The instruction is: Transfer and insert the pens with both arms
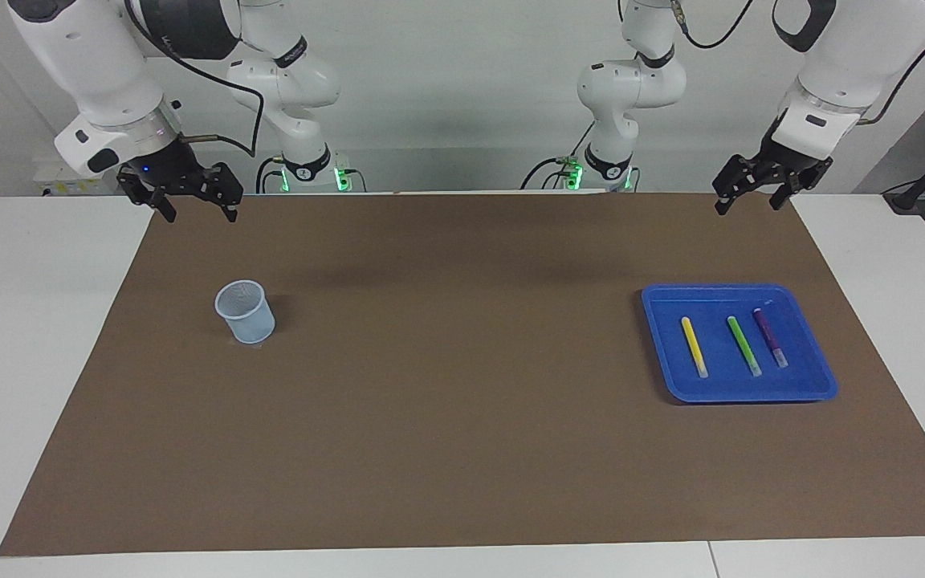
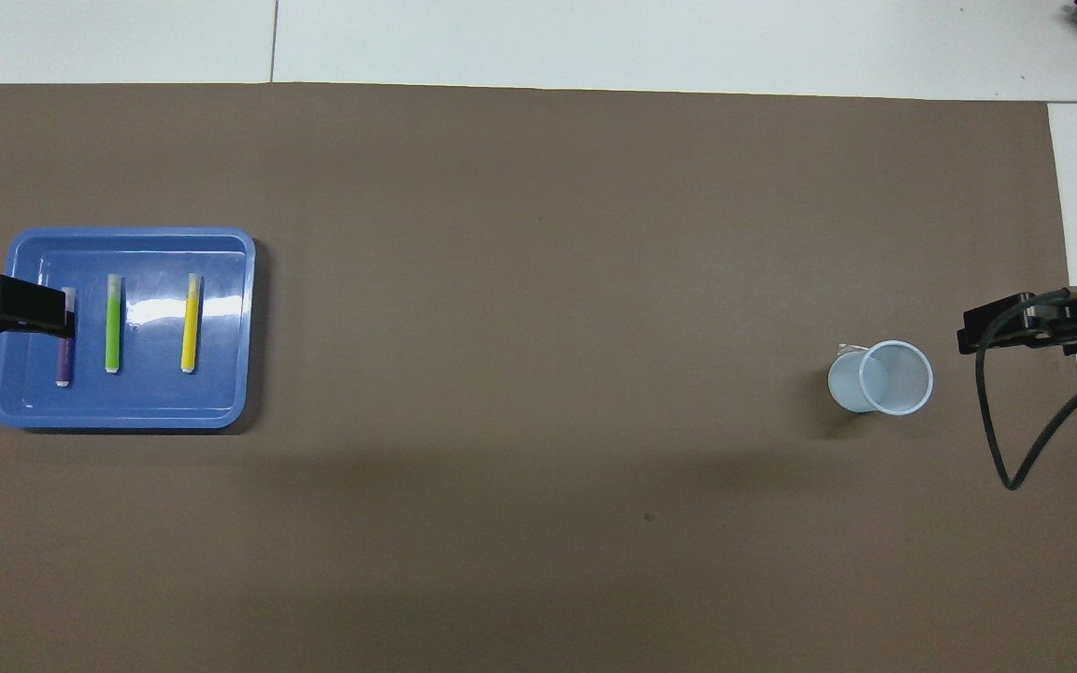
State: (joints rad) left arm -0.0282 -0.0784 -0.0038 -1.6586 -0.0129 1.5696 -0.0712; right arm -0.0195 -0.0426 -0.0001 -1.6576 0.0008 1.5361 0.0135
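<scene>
While all three pens lie inside the shallow blue plastic tray (image 1: pixel 820 377), nothing of the transfer has been carried out. The yellow marker pen (image 1: pixel 693 345), the bright green marker pen (image 1: pixel 743 345) and the purple marker pen (image 1: pixel 770 337) rest side by side on the tray's floor, apart from each other, whitish ends pointing away from the robots; the yellow one is the closest of them to the pale translucent plastic cup (image 1: pixel 245 311). That cup stands upright on the brown mat (image 1: pixel 462 449), well apart from the tray, toward the right arm's end of the table, and looks empty.

High above the tray, the left gripper (image 1: pixel 746 203) hangs with its fingers spread, holding nothing; from overhead it overlaps the purple pen's end of the tray. Away from the tray, up by the cup's end of the mat, the right gripper (image 1: pixel 197 213) waits, fingers likewise spread and empty.

Every step is left, as I judge it: picking up each pen, passing it between the arms, and dropping it into the cup.
</scene>
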